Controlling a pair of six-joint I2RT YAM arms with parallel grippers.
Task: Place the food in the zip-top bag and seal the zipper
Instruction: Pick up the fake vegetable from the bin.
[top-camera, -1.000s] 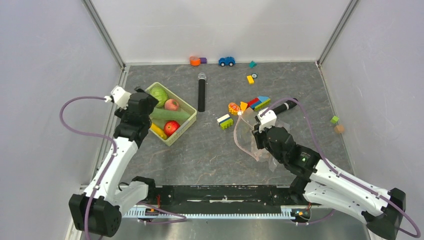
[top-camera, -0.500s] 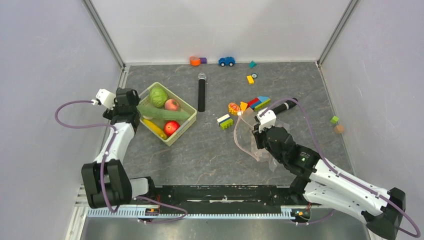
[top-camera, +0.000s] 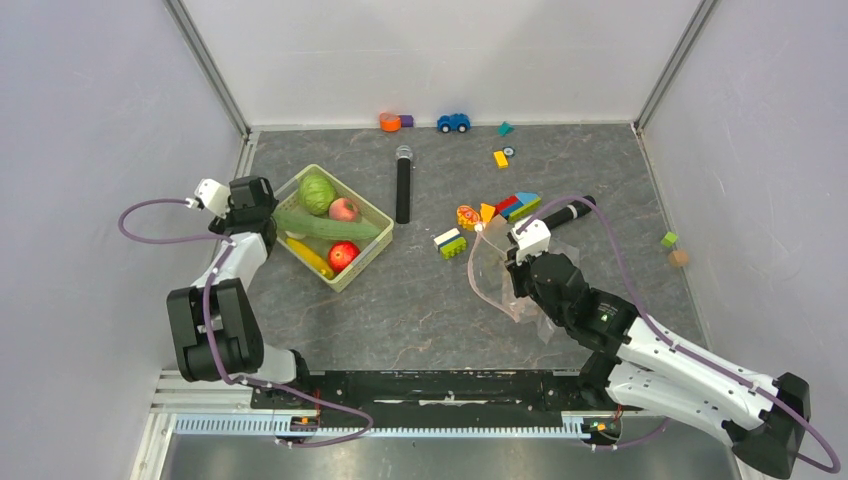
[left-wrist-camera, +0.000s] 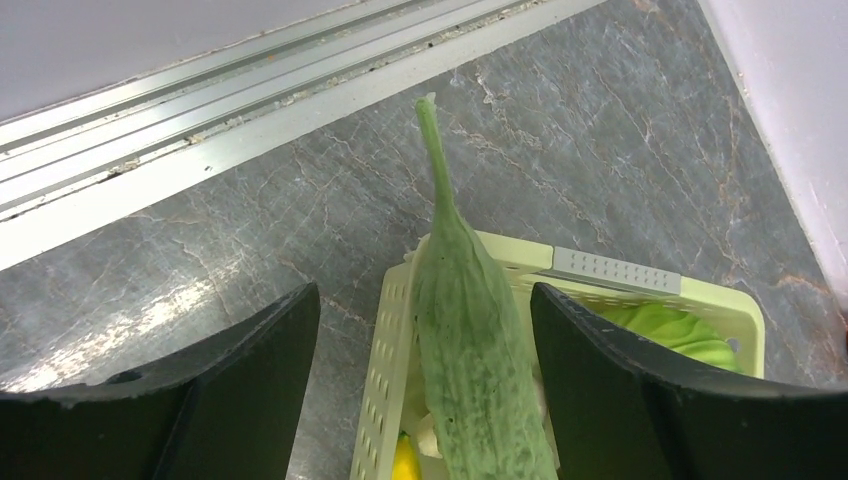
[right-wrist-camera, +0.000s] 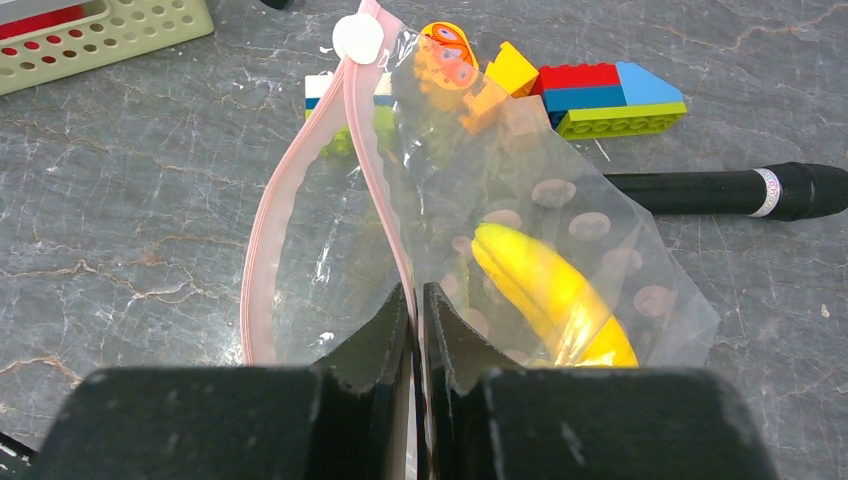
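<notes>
Grey marbled desk (top-camera: 420, 300) is fenced by pale walls on three sides, and its widest free stretch lies in the middle, between the pale green basket (top-camera: 368, 262) and the zip-top bag (right-wrist-camera: 620, 280). The left end effector (left-wrist-camera: 425, 300) hangs released at the basket's outer corner, close to the metal rail (left-wrist-camera: 200, 110) along the left edge. Its fingers are spread either side of the long green vegetable (left-wrist-camera: 470, 340) and stand apart from it. The right end effector (right-wrist-camera: 415, 300) is clenched on one lip of the zipper (right-wrist-camera: 258, 240), and the bag's mouth gapes. A banana (right-wrist-camera: 545, 290) lies inside the bag, and coloured blocks (right-wrist-camera: 600, 95) sit just beyond it. A second ago the left end effector was over the basket; it has since drawn back toward the wall and its arm has folded. The right arm and the bag are unchanged.
</notes>
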